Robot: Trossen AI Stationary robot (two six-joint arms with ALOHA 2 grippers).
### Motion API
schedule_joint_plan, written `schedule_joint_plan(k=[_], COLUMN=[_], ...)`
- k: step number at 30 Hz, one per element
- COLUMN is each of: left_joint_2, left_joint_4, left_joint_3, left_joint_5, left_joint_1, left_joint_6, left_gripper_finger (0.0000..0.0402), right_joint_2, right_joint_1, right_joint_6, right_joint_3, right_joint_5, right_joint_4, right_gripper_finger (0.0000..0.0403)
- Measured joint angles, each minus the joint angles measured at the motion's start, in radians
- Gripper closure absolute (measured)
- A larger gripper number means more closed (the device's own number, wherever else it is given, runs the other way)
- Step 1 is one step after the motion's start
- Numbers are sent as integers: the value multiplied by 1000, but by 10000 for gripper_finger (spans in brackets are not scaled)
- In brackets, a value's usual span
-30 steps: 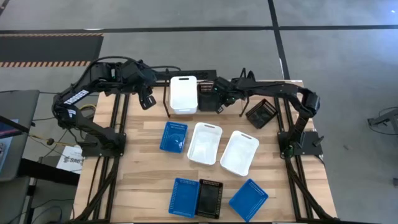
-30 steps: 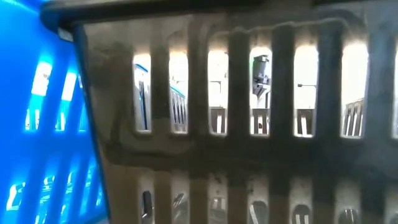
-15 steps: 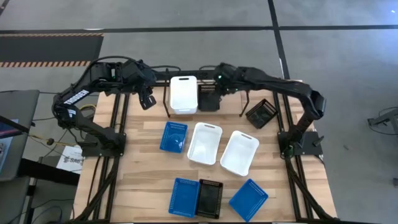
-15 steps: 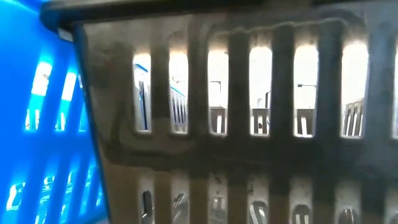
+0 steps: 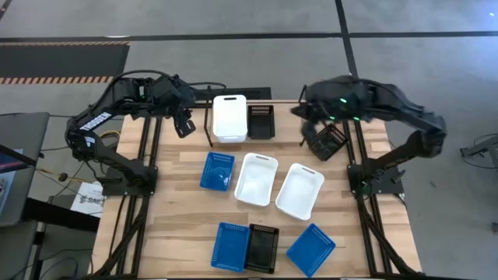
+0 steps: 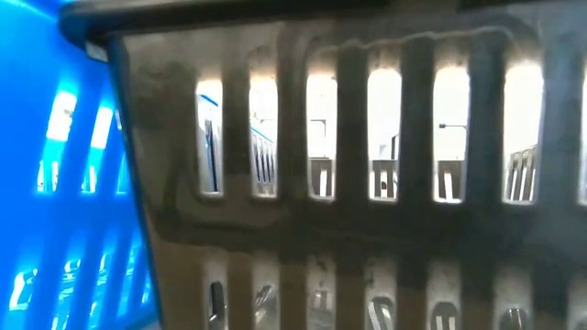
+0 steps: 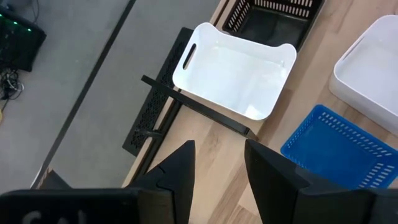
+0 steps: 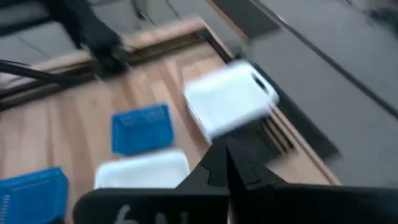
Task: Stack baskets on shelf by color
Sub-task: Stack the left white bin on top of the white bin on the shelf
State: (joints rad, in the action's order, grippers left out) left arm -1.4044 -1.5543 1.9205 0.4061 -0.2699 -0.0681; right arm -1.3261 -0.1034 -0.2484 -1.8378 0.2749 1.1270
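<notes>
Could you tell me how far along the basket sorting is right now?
Done: one white basket and one black basket sit on the shelf. In hand: nothing; the right tool is shut and empty. Left: two white, three blue and two black baskets on the table.

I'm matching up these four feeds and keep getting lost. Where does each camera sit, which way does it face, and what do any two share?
High view: overhead, straight down on the table; both arms show.
Low view: tabletop height, blocked by a black basket and a blue basket; no arm shows.
Left wrist view: looks past open left gripper fingers at the white basket on the shelf.
Right wrist view: looks past shut right gripper fingers across the table.
Shared: the white basket on the shelf shows in the high and left wrist views.
</notes>
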Motion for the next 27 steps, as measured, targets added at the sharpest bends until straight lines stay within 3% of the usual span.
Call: schedule_joint_plan(k=[4, 7, 18, 27], left_joint_2=[0, 0, 0, 0], left_joint_4=[0, 0, 1, 1], left_joint_3=[0, 0, 0, 0], left_joint_5=[0, 0, 0, 0], left_joint_1=[0, 0, 0, 0], left_joint_6=[0, -1, -8, -12], left_gripper_finger=[274, 274, 274, 274], right_joint_2=[50, 54, 12, -27], right_joint_1=[78, 126, 280, 264], right_joint_6=[-226, -419, -559, -616], right_joint_3=[0, 1, 166, 310], right_joint_5=[149, 201, 191, 153], right_joint_4=[266, 443, 407, 446], right_gripper_finger=[402, 400, 392, 356])
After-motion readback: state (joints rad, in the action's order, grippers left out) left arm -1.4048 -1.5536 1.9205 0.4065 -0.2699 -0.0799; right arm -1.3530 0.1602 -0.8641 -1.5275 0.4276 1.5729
